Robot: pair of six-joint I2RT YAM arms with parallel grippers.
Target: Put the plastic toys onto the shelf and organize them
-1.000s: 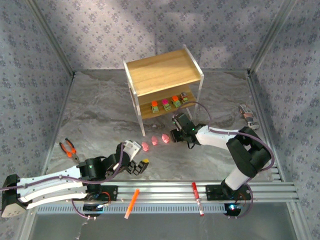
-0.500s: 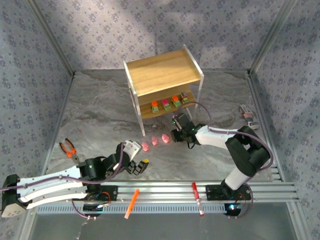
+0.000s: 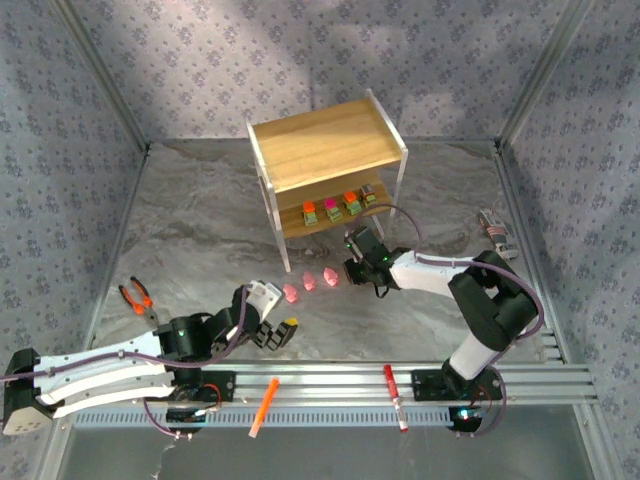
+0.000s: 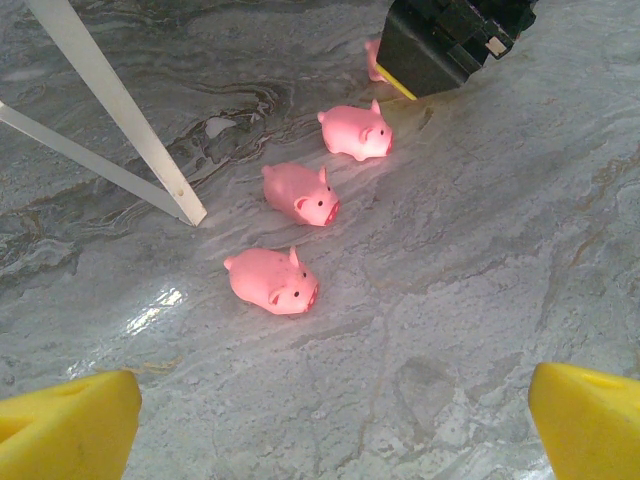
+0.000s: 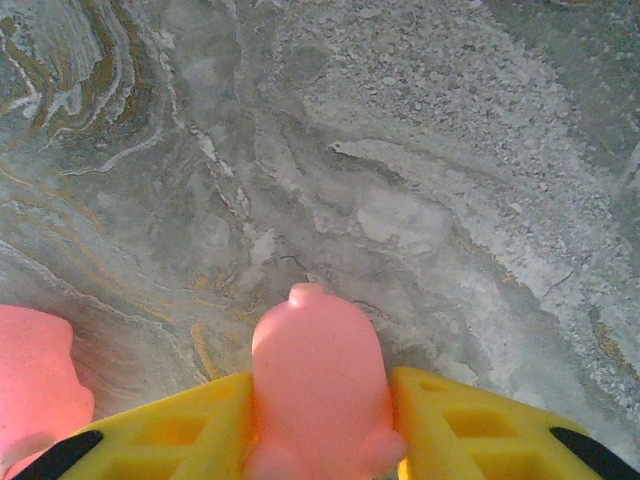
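A grey marbled bench (image 3: pixel 200 230), walled in by patterned grey fabric, carried a two-tier wooden shelf (image 3: pixel 325 150) on thin white legs toward its far middle. Four blocky toys stood in one row on the shelf's lower tier. From left to right they were an orange-topped toy (image 3: pixel 309 211), a pink-topped toy (image 3: pixel 330 207), a red-topped toy (image 3: pixel 351 203) and a brownish toy (image 3: pixel 369 194).

Four pink pig figures were in front of the shelf. Three lay free on the bench in a slanting line, apart from one another: the first pig (image 4: pixel 272 281), the second pig (image 4: pixel 300 194) and the third pig (image 4: pixel 355 132). The fourth pig (image 5: pixel 315 360) was at the far end of that line, clamped between the yellow fingers (image 5: pixel 470 420) of the right end effector (image 3: pixel 352 270). It was low over the bench, though contact with the surface could not be told.

The left end effector (image 4: pixel 330 425) stood open near the first pig, its two yellow pads (image 4: pixel 70 425) wide apart and holding nothing.

One pair of orange-handled pliers (image 3: pixel 138 298) lay at the left of the bench. One orange marker (image 3: pixel 264 406) and one red pen (image 3: pixel 394 396) lay along the near rail.
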